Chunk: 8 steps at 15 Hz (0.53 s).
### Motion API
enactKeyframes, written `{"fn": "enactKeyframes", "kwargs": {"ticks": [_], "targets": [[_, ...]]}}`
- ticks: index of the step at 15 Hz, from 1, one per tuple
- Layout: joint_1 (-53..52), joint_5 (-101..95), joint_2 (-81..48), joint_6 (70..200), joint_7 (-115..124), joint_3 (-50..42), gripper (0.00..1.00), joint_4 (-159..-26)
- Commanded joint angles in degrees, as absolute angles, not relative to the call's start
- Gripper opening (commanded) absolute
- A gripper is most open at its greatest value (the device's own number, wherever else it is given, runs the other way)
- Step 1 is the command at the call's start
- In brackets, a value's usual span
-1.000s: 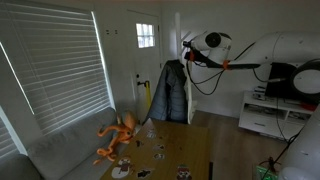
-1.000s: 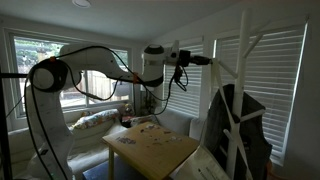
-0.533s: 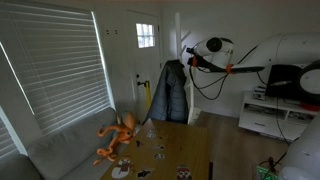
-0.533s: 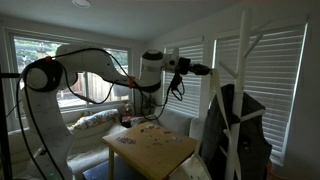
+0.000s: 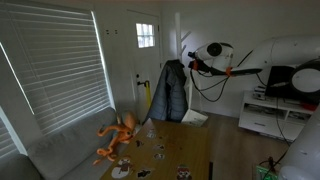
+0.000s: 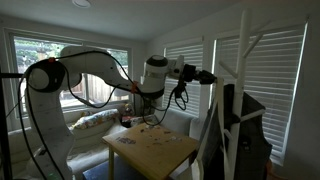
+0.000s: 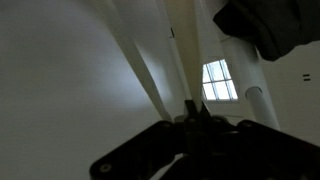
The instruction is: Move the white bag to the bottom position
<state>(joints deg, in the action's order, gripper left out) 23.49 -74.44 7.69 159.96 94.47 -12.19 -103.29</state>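
Far left in an exterior view are the window blinds (image 5: 55, 60). Next come an orange toy (image 5: 118, 135) on the sofa edge and a table (image 5: 185, 145) w/ small bits on it. None of these matter for the job.

Mid-frame a dark jacket (image 5: 172, 92) hangs on the coat rack (image 6: 243, 55). The claw (image 5: 189, 62) is right at the jacket's upper shoulder, level w/ the rack's arms. Just below and right of it is a pale slab low beside the jacket. That's prob the white bag (image 5: 195, 117), down near the floor line. Can't tell if a strap links it to the claw or if it hangs from a low peg. The arm (image 5: 285, 50) stretches off to the right.

Wrist view is dim. It shows white rack bars, the jacket up top-right, and dark fingers bunched at the bottom edge. The claw is nearly together, prob clamped on something.

Step in hand, my read: bag is being brought down the rack toward the bottom peg. Next move calls for seating its loop over that peg w/o snagging the jacket, then letting go and backing straight out.

Vs 1 s ago: the claw has dropped lower in both exterior views. The pale slab was already visible then.
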Motion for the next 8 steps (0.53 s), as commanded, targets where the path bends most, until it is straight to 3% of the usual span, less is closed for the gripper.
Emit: {"fn": "enactKeyframes", "kwargs": {"ticks": [1,8], "targets": [[24.28,-73.73,6.64,163.59,94.89,-13.88,0.01,-102.54],[23.50,-62.23,1.28,175.93,84.75,-16.18,0.01,-103.00]]}}
